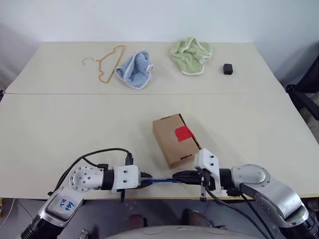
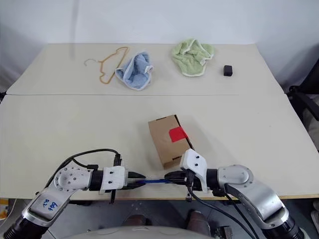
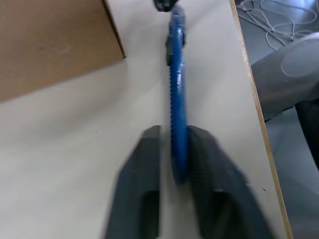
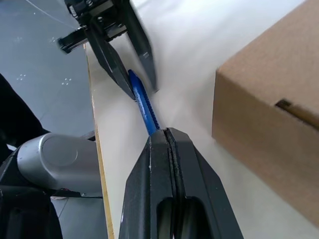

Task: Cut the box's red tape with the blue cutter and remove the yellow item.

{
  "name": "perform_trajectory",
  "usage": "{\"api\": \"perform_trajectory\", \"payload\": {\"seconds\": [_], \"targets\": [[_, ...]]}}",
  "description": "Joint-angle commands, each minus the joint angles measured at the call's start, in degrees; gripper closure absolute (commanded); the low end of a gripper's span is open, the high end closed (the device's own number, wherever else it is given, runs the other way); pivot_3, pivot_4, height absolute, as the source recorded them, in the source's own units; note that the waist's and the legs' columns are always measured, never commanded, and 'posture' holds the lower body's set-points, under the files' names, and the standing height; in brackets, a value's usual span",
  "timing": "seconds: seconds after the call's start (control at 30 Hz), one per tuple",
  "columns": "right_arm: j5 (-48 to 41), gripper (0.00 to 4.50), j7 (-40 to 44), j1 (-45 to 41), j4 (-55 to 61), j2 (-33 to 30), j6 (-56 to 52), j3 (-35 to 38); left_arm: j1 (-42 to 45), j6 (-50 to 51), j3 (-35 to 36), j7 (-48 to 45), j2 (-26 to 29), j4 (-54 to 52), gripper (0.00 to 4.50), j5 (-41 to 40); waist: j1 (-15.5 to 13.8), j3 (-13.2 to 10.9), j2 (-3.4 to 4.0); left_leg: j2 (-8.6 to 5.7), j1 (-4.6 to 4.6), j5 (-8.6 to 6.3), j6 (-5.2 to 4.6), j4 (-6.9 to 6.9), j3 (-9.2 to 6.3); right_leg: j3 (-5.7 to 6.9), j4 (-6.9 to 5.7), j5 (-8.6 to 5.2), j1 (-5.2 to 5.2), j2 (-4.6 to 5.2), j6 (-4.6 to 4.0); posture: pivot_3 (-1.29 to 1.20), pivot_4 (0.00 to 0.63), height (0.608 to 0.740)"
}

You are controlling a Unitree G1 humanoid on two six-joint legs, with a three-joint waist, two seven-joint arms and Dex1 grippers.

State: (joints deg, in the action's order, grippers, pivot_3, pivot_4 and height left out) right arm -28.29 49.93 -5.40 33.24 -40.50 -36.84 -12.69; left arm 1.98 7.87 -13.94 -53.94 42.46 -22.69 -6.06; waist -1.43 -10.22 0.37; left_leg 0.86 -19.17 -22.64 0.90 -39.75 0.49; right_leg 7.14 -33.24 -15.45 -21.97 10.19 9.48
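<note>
The blue cutter hangs level over the counter's near edge, just in front of the box with its red tape. The right gripper clamps one end; the left gripper stands parted around the other end.

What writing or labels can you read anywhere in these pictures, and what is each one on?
Blue handwritten marks on the left arm's grey forearm shell: two short lines, too scrawled to read with certainty.
The box: no print to be read; the red tape is plain.
The blue cutter: no lettering that can be made out.
</note>
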Motion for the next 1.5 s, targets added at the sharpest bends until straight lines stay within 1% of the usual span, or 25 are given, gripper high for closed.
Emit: {"api": "perform_trajectory", "payload": {"seconds": [0.03,0.13,0.17,0.27,0.4,0.57,0.67,0.9,0.93,1.13,1.33,1.5], "targets": [[-0.8,4.50,1.3,1.2,0.7,-0.9,2.0,2.3,-1.1,-1.6,-1.7,-1.6,-0.2,0.4,2.34,0.1,0.0,0.0,0.00,0.00,0.00,0.00,0.00,0.00,0.00,0.00,0.01,0.00,-0.01,0.00,0.00,0.00,0.150,0.740],[-0.9,4.50,2.0,1.9,0.7,-1.3,2.4,3.1,-1.3,-2.3,-1.8,-1.8,0.0,0.9,1.38,0.0,-0.1,0.0,0.00,0.00,-0.02,-0.02,-0.02,0.01,0.01,0.01,0.06,0.00,0.00,0.00,0.00,0.00,0.150,0.740],[-1.0,4.50,2.1,2.0,0.7,-1.3,2.4,3.3,-1.5,-2.4,-1.6,-1.5,0.0,1.2,1.13,0.0,0.0,0.0,0.00,0.00,-0.03,-0.02,-0.02,0.01,0.01,0.01,0.07,0.00,0.00,0.00,0.00,0.00,0.150,0.740],[-1.0,4.50,2.3,2.1,0.7,-1.3,2.4,3.5,-1.7,-2.0,-1.2,-0.9,-0.2,1.6,1.13,-0.2,0.0,0.0,0.00,0.00,-0.02,-0.03,-0.02,0.01,0.02,0.00,0.08,0.00,0.00,0.00,0.00,0.00,0.150,0.740],[-1.2,4.50,2.3,2.0,0.6,-1.0,2.6,3.5,-2.4,0.9,-1.2,0.2,-0.9,1.2,1.13,-0.1,-0.1,0.0,0.00,-0.01,-0.02,-0.03,-0.03,0.01,0.02,0.00,0.08,0.00,0.01,0.00,0.00,0.00,0.150,0.740],[-1.5,4.50,2.2,1.9,0.4,-0.9,2.7,3.8,-3.7,5.0,-2.0,-0.3,-0.4,0.0,1.13,-0.2,-0.1,0.0,0.00,0.00,0.00,-0.03,-0.03,0.00,0.02,0.00,0.08,0.00,0.03,0.00,0.00,0.00,0.150,0.740],[-1.7,4.50,2.6,1.8,0.2,-1.2,2.8,4.3,-4.1,6.2,-2.6,-0.3,0.0,-0.3,1.73,0.6,-0.1,0.0,0.00,-0.01,0.00,-0.03,-0.03,0.01,0.02,0.00,0.09,0.00,0.03,0.00,0.00,0.00,0.150,0.740],[-1.6,4.50,3.8,1.7,-0.3,-2.3,2.9,5.6,-4.2,6.3,-4.1,-0.4,-0.3,-0.6,3.93,1.5,-0.3,0.0,0.01,-0.01,0.04,-0.03,-0.04,-0.02,-0.01,0.01,0.15,0.03,0.14,0.00,0.01,0.00,0.150,0.740],[-1.5,4.50,3.8,1.6,-0.4,-2.2,2.9,5.6,-4.1,6.3,-4.1,-0.3,-0.3,-0.5,4.07,1.6,-0.3,0.0,0.03,-0.01,0.04,-0.03,-0.04,-0.02,-0.01,0.01,0.15,0.03,0.14,0.00,0.02,0.00,0.150,0.740],[0.3,4.50,4.9,0.4,-1.0,-2.6,3.9,3.9,-3.4,6.1,-4.1,0.5,-0.6,-0.1,4.07,2.3,-0.3,0.0,0.04,-0.02,0.05,-0.03,-0.04,-0.02,-0.02,0.01,0.17,0.04,0.16,0.00,0.02,0.00,0.150,0.740],[3.9,4.50,7.4,-1.0,-3.0,-2.9,6.5,0.4,-3.2,6.1,-3.9,1.3,-0.6,-0.2,4.07,2.8,-0.4,0.0,0.07,-0.02,0.05,-0.03,-0.04,-0.06,-0.04,0.03,0.21,0.07,0.21,0.00,0.04,0.00,0.150,0.740],[6.6,4.50,8.4,-1.2,-5.5,-2.8,8.4,-1.1,-3.1,6.1,-4.0,1.6,-0.5,-0.4,4.07,2.8,-0.4,0.0,0.08,-0.03,0.05,-0.04,-0.06,-0.11,-0.06,0.03,0.25,0.10,0.26,0.00,0.06,0.00,0.150,0.740]]}}
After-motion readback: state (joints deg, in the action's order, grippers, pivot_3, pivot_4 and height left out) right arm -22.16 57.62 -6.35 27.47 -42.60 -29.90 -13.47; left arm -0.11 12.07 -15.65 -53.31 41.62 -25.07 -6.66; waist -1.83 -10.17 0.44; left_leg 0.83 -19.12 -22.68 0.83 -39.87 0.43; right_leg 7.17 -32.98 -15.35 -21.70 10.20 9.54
